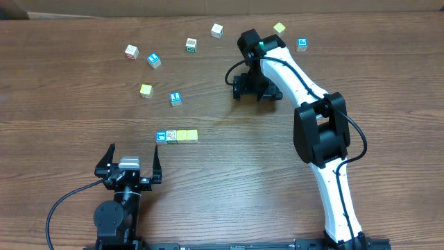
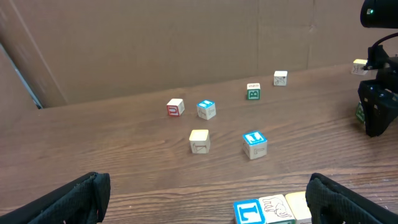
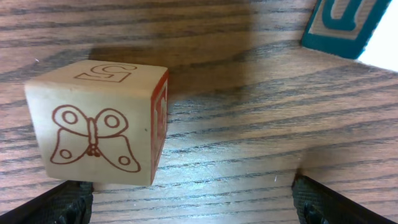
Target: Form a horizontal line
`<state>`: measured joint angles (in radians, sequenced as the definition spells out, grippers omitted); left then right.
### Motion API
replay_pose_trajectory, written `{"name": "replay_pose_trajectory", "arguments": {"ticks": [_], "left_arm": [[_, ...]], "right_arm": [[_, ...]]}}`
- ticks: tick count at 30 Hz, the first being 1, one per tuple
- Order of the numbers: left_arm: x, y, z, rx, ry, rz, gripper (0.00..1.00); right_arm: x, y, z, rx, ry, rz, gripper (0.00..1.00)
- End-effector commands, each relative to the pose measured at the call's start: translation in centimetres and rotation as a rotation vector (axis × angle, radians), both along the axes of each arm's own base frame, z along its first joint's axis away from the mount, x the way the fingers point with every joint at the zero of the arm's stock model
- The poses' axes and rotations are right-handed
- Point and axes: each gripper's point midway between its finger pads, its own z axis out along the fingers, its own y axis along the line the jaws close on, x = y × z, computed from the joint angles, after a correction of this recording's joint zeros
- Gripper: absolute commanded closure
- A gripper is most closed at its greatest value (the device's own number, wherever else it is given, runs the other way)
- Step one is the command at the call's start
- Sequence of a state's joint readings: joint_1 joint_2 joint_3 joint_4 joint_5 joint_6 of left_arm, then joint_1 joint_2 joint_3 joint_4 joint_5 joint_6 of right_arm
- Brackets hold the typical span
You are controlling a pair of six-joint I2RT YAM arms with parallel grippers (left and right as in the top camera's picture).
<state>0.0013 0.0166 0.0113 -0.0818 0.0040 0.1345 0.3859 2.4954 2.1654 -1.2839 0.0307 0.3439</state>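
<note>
The horizontal line (image 1: 177, 136) lies left of the table's middle: a blue-faced cube (image 1: 161, 137), a white printed cube (image 1: 171, 136) and two pale yellow cubes (image 1: 187, 135), touching side by side. My left gripper (image 1: 133, 150) stands open just in front of the row, a little to its left, holding nothing. In the left wrist view the blue L cube (image 2: 255, 213) and the white cube (image 2: 277, 208) sit at the bottom edge, near the right finger (image 2: 348, 199). My right gripper (image 1: 253, 87) is open and low over the table farther back. A butterfly cube (image 3: 99, 124) stands by its left finger (image 3: 62, 202).
Loose cubes are scattered at the back: white (image 1: 131, 51), blue (image 1: 154, 60), green-marked (image 1: 191, 45), white (image 1: 217, 30), yellow (image 1: 279, 28), blue (image 1: 302, 44), yellow (image 1: 146, 90) and blue (image 1: 175, 98). A blue cube's corner (image 3: 342, 25) shows beyond the right gripper.
</note>
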Motion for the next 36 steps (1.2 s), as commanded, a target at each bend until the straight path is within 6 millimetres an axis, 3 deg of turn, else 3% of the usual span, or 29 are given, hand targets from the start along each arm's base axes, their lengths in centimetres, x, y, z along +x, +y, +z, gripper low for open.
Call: {"name": "replay_pose_trajectory", "arguments": {"ticks": [1,25,27,31,36], "left_arm": [[0.0,0.0,0.1,0.019,-0.011,0.001,0.00],[0.0,0.0,0.1,0.019,-0.011,0.002,0.00],[0.0,0.0,0.1,0.019,-0.011,0.002,0.01],[0.0,0.0,0.1,0.019,-0.011,0.002,0.00],[0.0,0.0,0.1,0.019,-0.011,0.002,0.01]], "right_arm": [[0.3,-0.3,1.2,-0.010,-0.029,-0.006,0.00],[0.3,-0.2,1.3,-0.009,-0.032,-0.004,0.00],[0.4,-0.2,1.8,-0.005,-0.041,-0.004,0.00],[2.6,-1.4,3.8,-0.064,-0.162,-0.017,0.01],[4.1,-0.9,6.5,-0.028,-0.256,0.004,0.00]]}}
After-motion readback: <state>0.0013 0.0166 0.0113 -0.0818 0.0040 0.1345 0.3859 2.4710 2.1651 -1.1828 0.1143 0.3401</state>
